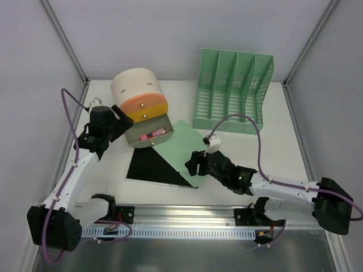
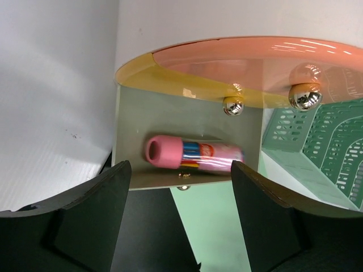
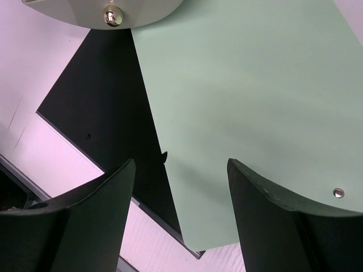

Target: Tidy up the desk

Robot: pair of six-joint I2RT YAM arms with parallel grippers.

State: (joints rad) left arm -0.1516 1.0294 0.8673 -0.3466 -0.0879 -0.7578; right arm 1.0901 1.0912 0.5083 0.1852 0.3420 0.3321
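Observation:
The desk (image 1: 272, 158) is a white tabletop. At its back left lies a cream drum-shaped drawer unit (image 1: 136, 85) with orange and yellow fronts. Its lowest grey drawer (image 2: 187, 119) is pulled out, and a pink pack of coloured pens (image 2: 193, 154) lies inside it. My left gripper (image 2: 181, 167) is open just left of that drawer, holding nothing. A pale green sheet (image 1: 184, 141) overlaps a black sheet (image 1: 150, 167) mid-desk. My right gripper (image 3: 181, 164) hovers open over the green sheet's near corner, empty.
A green slotted file rack (image 1: 232, 93) stands at the back right. Grey walls close in both sides and the back. An aluminium rail (image 1: 181, 218) runs along the front edge between the two arm bases.

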